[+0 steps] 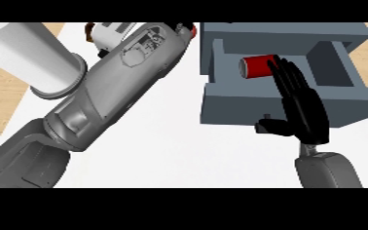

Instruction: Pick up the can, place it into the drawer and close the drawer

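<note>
Head view: red can point(256, 67) is lying on its side inside the open grey drawer point(338, 109), long axis running left-right. Right hand point(302, 108) is reaching over the drawer front, fingers straight, released, tips touching the can's right end. Left forearm point(119, 80) is crossing far-left; its hand is hidden, state unknown.

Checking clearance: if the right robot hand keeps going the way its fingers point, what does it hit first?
Likely the red cylindrical can lying in the open grey drawer; the right robot hand has its fingertips already at its side, though depth is unclear.
</note>
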